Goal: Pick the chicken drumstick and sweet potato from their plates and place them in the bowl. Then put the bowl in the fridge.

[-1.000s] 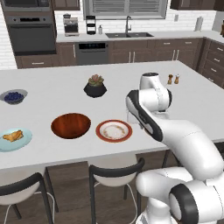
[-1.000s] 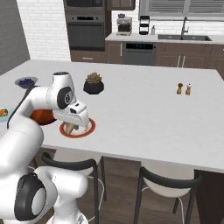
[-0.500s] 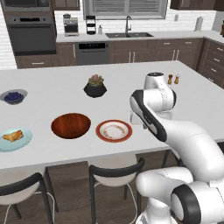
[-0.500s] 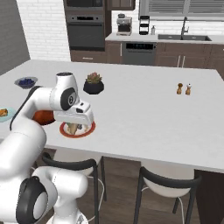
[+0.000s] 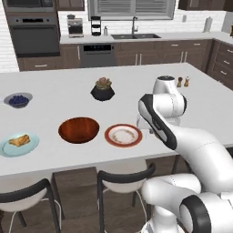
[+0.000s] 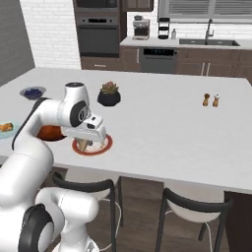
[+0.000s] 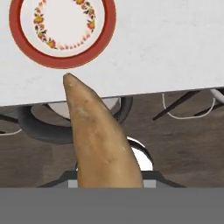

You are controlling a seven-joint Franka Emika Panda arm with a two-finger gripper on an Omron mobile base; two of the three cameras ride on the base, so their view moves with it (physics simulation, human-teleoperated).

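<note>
A home kitchen. Dark brown cabinets [image 5: 150, 50] run along the back wall under a pale worktop, with a sink and tap [image 5: 134, 28] below a window at the top centre of the left base view. A built-in oven [image 5: 35, 38] stands at the upper left, a dishwasher [image 5: 96, 55] beside it. A large white island [image 6: 162, 123] fills the middle, with bar stools [image 6: 189, 211] tucked beneath.

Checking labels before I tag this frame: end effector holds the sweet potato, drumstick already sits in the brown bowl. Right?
Half right. The end effector does hold the sweet potato, lifted off the red-rimmed plate, as the hand view shows. But the drumstick is not in the brown bowl; the left base view shows it on the light blue plate.
</note>
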